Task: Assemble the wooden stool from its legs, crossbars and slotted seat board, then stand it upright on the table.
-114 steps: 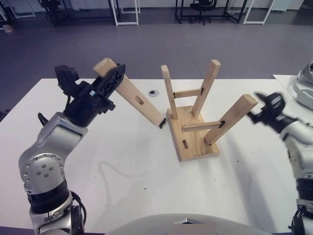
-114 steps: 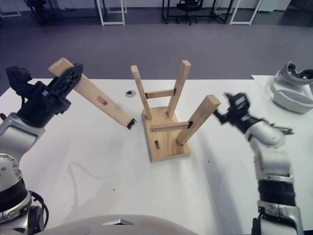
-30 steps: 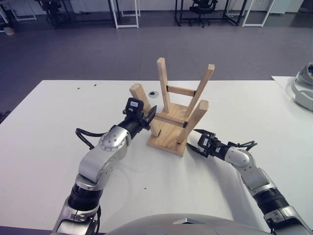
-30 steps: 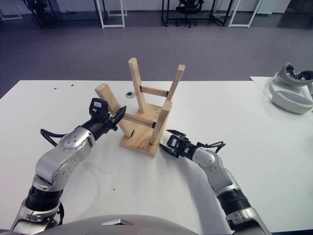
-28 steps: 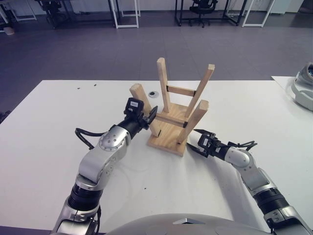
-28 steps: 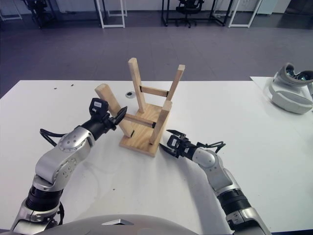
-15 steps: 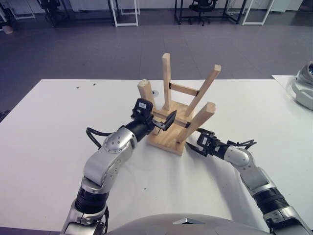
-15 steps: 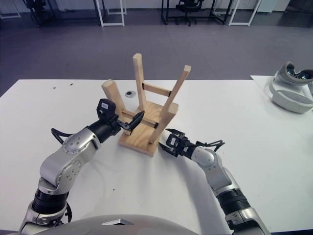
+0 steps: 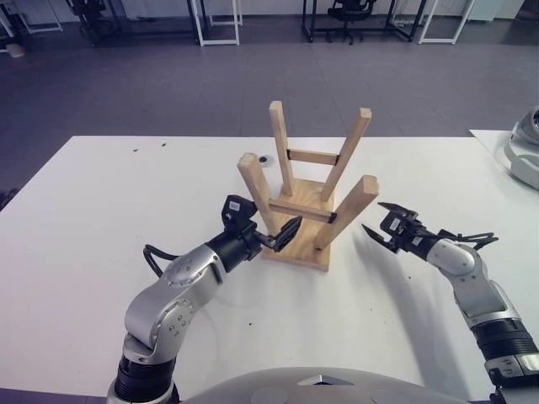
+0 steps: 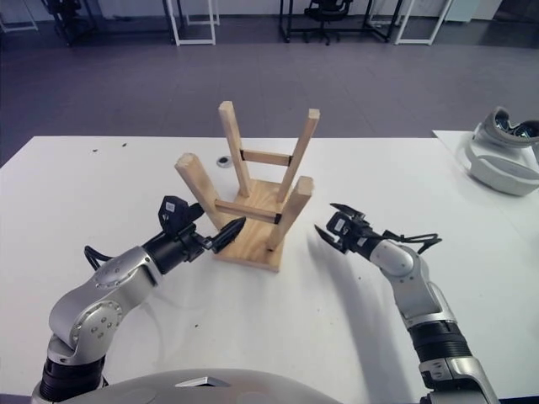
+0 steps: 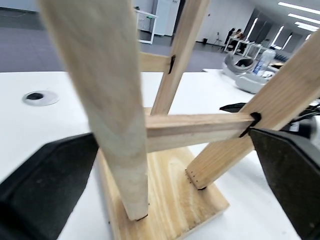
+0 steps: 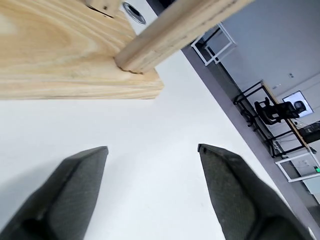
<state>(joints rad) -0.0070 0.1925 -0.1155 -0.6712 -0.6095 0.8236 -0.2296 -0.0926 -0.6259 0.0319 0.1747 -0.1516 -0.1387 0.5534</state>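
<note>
Left eye view: my left gripper [image 9: 274,236] stands spread either side of the near-left leg [image 9: 255,189], probably to steady it in its slot. Midway along the table [image 9: 101,210], nearer its far edge, the stool [image 9: 301,209] sits inverted on its seat board [image 9: 312,252], legs pointing up, splayed. My right gripper [image 9: 381,223] hangs released beside it, apart.

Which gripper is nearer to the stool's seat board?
Left. The left gripper is open around the near-left leg, about halfway up it; the right gripper is open, apart from the stool on its right side.
</note>
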